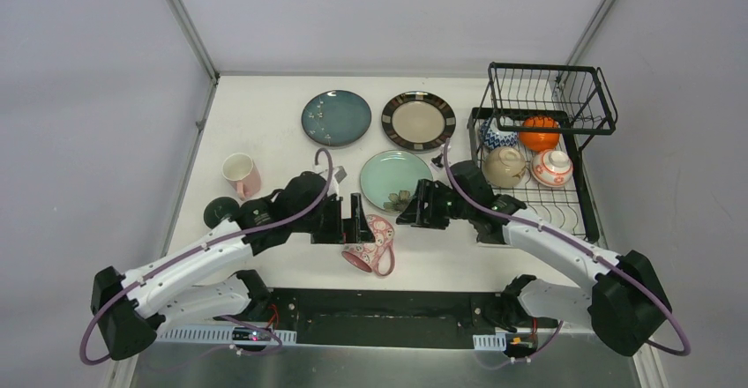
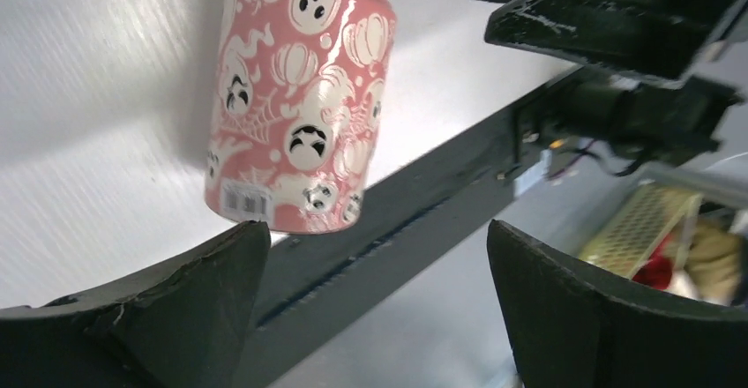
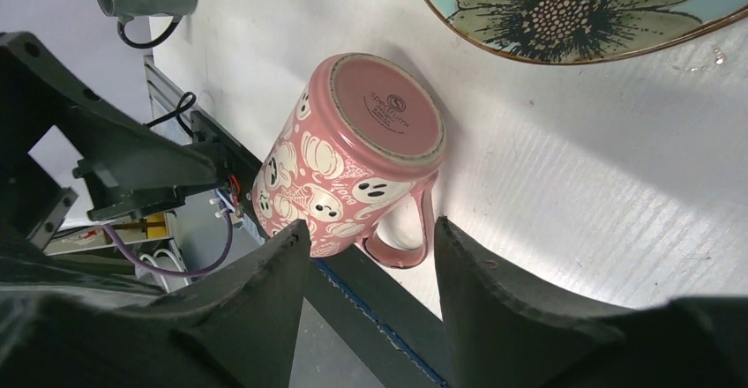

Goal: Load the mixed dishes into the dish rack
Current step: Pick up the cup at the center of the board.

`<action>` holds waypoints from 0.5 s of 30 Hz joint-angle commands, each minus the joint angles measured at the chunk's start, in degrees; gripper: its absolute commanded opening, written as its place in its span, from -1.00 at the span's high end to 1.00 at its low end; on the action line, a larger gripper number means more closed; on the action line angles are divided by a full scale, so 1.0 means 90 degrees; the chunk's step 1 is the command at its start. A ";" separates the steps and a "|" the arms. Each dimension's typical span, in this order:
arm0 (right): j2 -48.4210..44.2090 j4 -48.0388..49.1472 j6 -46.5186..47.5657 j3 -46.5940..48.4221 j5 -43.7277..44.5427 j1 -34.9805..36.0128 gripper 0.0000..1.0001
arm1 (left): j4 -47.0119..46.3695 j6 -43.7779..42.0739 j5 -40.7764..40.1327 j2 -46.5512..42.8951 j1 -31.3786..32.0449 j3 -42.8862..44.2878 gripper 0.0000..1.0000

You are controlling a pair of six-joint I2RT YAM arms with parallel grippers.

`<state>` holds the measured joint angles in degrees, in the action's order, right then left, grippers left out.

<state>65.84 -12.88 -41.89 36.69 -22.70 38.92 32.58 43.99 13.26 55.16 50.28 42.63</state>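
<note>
Your left claw (image 2: 375, 234) is spread wide and holds nothing. The pink ghost-and-pumpkin ceramic mug (image 2: 295, 97) lies on its side just past its fingertips. Your right claw (image 3: 366, 234) is half open and empty, with the mug just ahead.

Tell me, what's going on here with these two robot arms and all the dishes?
The arms are loading dishes into the black dish rack, where small bowls already sit. Right now the left gripper and right gripper hover open beside a pink ghost-patterned mug lying on its side near the table edge; neither holds it. Three plates wait on the table.
</note>
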 commanded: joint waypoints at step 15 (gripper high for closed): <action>-0.1434 -0.0288 0.0129 -0.0259 0.0681 -0.0027 -0.14 | -0.0420 0.5110 -0.0552 -0.0825 0.0049 -0.1062 -0.92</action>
<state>55.18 -15.14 -41.21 34.48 -19.09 38.92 33.50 80.73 11.75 47.92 50.22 37.39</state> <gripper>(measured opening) 0.566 0.979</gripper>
